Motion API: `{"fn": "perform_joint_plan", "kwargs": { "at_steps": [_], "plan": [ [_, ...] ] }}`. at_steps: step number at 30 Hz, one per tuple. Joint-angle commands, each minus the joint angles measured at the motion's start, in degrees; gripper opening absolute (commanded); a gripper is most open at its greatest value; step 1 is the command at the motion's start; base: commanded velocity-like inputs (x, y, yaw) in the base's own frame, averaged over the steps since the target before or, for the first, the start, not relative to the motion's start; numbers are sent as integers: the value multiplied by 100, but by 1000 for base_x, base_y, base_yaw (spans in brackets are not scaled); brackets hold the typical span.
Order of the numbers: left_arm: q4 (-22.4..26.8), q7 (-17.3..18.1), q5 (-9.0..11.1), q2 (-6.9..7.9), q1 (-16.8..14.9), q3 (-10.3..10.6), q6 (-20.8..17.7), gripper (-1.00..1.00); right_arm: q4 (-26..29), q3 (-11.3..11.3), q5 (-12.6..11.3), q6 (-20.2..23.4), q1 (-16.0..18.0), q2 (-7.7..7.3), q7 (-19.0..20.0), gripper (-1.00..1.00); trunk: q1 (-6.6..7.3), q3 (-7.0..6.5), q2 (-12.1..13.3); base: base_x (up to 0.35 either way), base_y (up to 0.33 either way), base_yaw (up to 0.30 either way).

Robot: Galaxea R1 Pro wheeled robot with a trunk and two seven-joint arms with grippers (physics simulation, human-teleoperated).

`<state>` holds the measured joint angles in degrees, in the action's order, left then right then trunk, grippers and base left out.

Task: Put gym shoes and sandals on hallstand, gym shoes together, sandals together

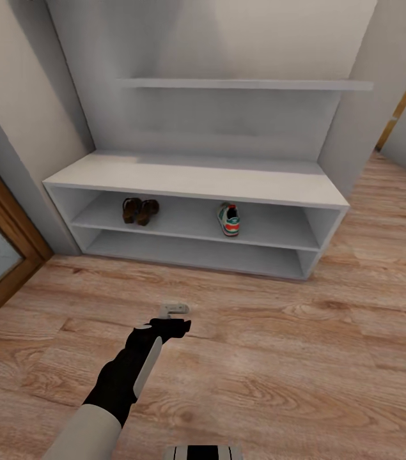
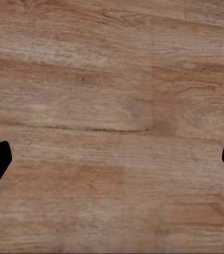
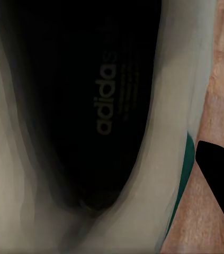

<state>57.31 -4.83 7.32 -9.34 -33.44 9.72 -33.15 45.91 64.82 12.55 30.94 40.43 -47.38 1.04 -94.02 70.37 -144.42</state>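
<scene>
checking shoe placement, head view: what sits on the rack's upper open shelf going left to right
the two sandals side by side toward the left → one gym shoe right of the middle, all inside the hallstand.

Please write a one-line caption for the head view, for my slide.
Two sandals and one gym shoe sit on the hallstand upper shelf; left pincer above the corridor floor.

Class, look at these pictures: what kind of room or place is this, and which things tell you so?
Probably a home entrance corridor: a pale grey-white shoe rack holding brown sandals and a white, green-striped sneaker, on light wood-plank flooring.
</scene>
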Motion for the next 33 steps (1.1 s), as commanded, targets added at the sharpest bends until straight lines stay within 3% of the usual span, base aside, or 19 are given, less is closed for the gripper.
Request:
{"fn": "perform_joint_plan", "kwargs": {
  "at_steps": [1, 7, 17, 33],
  "plan": [
    [7, -51, 59, 2, -3, 12, -25, 100, 6, 6, 37, 26, 9, 0, 12, -100, 2, 5, -2, -69, 16, 0],
    [3, -49, 59, 2, -4, 7, -25, 100, 8, 11, 37, 26, 9, 111, 27, -100, 2, 5, -2, -12, 3, 0],
    [7, -52, 59, 8, -4, 4, 63, 100, 56, 8, 37, 87, 9, 114, 11, -100, 2, 7, -2, 0, 0, -9],
    [7, -43, 52, 29, -4, -21, 128, 100, 58, -11, 37, 121, 9, 115, 10, -100, 2, 64, -2, 0, 0, -109]
  ]
}}
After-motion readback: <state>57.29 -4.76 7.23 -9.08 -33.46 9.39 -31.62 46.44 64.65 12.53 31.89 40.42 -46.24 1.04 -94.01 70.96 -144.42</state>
